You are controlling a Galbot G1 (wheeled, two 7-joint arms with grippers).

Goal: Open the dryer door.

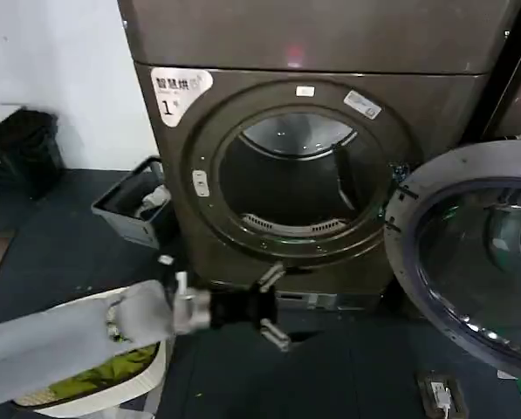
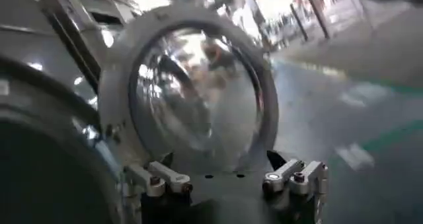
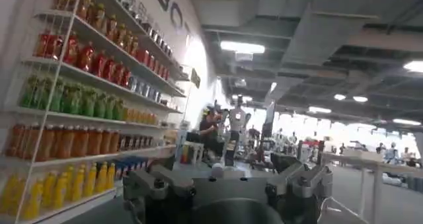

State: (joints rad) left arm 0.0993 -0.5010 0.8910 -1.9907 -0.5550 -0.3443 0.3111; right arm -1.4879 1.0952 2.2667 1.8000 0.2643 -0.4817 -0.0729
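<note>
A: Far left of the head view first?
B: Black bag (image 1: pixel 16 148) against the white wall. Lower down, white basket (image 1: pixel 153 374) with green cloth (image 1: pixel 103 381) inside, partly hidden under the left arm (image 1: pixel 59 339).

A: Then?
B: Grey bin (image 1: pixel 129 214) on the dark floor, just beside the dryer (image 1: pixel 435 113). White sticker (image 1: pixel 180 92) with a "1" at the machine's upper left corner.

A: And the left gripper (image 1: pixel 273 305)?
B: Low in front of the dryer, under the round opening, touching nothing. Fingers (image 1: pixel 270 278) spread wide, empty between them. Same in the left wrist view: left gripper (image 2: pixel 228 176) splayed and empty, facing the door's glass.

A: Middle?
B: Opening uncovered, bare drum (image 1: pixel 299 175) visible inside.

A: Where is the dryer door (image 1: pixel 469 262)?
B: Right of the opening, standing wide open, hinged at the machine's right edge, grey inner side and dark glass turned toward the camera. Seen in the left wrist view as well, dryer door (image 2: pixel 119 67) well apart from the fingers.

A: Right gripper (image 3: pixel 231 179)?
B: Turned toward shelves (image 3: pixel 99 80) of coloured bottles (image 3: pixel 73 96) in the right wrist view. Fingers apart, gripping nothing.
</note>
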